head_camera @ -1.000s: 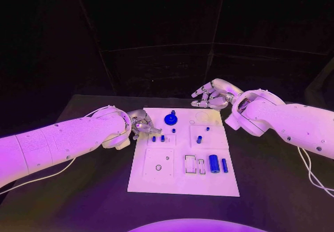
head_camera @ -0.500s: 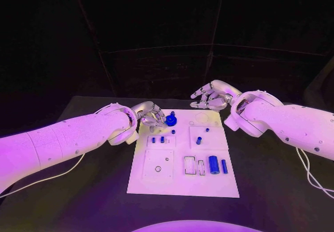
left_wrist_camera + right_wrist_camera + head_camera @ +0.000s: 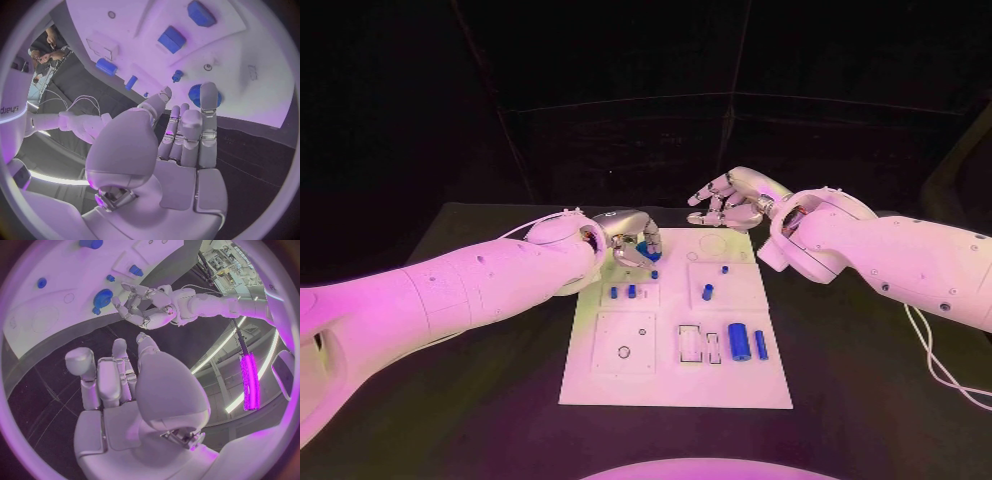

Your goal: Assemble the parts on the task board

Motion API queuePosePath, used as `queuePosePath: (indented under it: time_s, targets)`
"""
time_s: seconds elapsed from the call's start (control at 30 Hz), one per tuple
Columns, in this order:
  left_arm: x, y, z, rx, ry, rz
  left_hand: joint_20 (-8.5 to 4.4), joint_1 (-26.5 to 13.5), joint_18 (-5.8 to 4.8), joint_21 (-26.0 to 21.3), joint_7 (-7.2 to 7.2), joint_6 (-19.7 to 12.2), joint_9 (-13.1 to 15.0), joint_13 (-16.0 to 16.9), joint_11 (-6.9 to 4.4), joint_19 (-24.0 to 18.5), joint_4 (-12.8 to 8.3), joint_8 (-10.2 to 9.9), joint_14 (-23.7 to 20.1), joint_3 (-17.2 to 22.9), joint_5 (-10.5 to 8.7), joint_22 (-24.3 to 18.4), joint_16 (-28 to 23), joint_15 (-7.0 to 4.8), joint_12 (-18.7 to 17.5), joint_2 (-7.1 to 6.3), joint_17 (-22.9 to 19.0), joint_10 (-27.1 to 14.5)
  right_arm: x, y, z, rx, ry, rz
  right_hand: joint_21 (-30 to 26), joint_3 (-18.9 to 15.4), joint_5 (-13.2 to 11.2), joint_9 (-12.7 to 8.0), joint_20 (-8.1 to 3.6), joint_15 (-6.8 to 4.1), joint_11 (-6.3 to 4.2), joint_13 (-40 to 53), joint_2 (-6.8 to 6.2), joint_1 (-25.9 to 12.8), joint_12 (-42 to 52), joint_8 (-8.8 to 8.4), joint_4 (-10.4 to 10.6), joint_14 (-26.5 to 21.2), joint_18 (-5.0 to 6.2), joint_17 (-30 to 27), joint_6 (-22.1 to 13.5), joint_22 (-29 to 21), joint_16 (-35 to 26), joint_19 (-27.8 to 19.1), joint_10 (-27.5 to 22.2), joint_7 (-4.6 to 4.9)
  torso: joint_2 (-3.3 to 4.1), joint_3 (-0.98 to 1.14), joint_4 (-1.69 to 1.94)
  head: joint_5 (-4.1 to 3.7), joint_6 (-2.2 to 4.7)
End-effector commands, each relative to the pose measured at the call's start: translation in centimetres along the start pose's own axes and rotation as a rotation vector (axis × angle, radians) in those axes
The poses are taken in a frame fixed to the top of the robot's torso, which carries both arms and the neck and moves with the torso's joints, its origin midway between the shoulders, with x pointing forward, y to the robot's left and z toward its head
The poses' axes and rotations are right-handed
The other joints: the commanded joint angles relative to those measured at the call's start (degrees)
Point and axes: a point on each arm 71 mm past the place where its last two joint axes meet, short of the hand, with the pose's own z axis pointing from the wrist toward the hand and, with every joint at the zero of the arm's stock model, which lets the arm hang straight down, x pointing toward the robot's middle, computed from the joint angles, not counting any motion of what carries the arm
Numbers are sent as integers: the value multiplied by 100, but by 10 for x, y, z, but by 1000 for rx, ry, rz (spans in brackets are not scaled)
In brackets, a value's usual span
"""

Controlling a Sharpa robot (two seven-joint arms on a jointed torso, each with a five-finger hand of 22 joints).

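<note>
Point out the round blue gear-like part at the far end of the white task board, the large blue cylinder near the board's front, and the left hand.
Round blue gear-like part (image 3: 102, 298), right wrist view, on its top face.
Large blue cylinder (image 3: 737, 336), head view, mid-body.
Left hand (image 3: 632, 236), head view, on the knuckles.

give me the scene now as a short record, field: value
board: white task board mid-table
left hand: left hand over the board's far left corner, at the round blue part, holding nothing that shows
right hand: right hand past the board's far edge, fingers curled, holding nothing
near row: blue cylinder and thin blue bar lying side by side
</note>
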Motion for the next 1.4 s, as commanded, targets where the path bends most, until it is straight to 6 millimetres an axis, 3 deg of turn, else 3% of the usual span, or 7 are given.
queuePosePath:
  time_s: [0.03,0.13,0.3,0.5,0.63,0.93,1.4]
  targets:
    - [5,-5,4,49,37,123,-17,2,-18,255,-19,109,-74,-94,-7,140,-4,-67,87,-13,-12,252,164,-18,-61,-74,114,78,0,3,0,-12,5,4,-36,-12,25,-8,11,-30,6,-8,81,8,-36,35,35,58,57,-6,-40,-9,-36,-35,-49,-12,14,-9,15,-13,10]
    - [7,-8,9,52,39,138,-52,7,-86,659,-51,273,-178,-247,-31,363,-4,-180,253,1,-12,654,465,-47,-169,-58,359,180,1,3,1,-14,6,4,-36,-12,25,-8,11,-30,6,-8,81,8,-36,35,35,58,57,-6,-40,-9,-36,-35,-49,-12,10,-9,9,-7,-2]
    - [9,-10,13,57,53,151,-65,22,-138,947,-62,397,-274,-393,-38,507,-18,-297,360,17,-14,951,685,-61,-279,-56,539,252,2,4,1,-15,7,5,-37,-11,29,-7,11,-30,6,-8,85,11,-34,37,36,59,57,-4,-40,-9,-35,-34,-48,-12,8,-4,-2,-5,-7]
    - [13,-12,15,60,94,154,-82,11,-189,1231,-84,519,-352,-517,-55,644,-20,-392,445,19,-14,1250,862,-81,-360,-57,681,352,2,4,2,-15,9,5,-38,-10,32,-7,11,-30,6,-7,89,13,-32,38,37,60,57,-1,-40,-9,-34,-33,-47,-12,5,-8,14,-23,-29]
    - [15,-12,16,57,114,153,-85,7,-205,1310,-85,564,-376,-556,-57,679,-18,-420,463,23,-14,1336,904,-79,-381,-48,707,401,2,5,2,-16,9,5,-39,-7,41,-7,11,-30,5,-11,95,20,-33,40,38,61,57,0,-39,-8,-35,-30,-50,-12,3,-9,29,-34,-38]
    - [17,-12,16,63,135,151,-84,-33,-221,1401,-96,677,-420,-633,-64,709,9,-470,474,21,-14,1439,949,-79,-424,-26,704,517,3,5,3,-17,11,5,-44,-5,53,-6,10,-30,5,-10,102,27,-29,43,39,63,57,6,-38,-13,-33,-31,-48,-13,2,-8,11,-29,-45]
    - [19,-12,17,54,148,150,-81,30,-252,1568,-101,835,-479,-743,-64,762,-11,-540,497,149,-12,1629,1035,-73,-496,73,739,722,3,6,3,-18,11,6,-51,-2,85,-5,9,-32,4,-21,112,41,-31,48,43,65,58,0,-38,-19,-43,-29,-53,-13,1,-9,20,-44,-45]
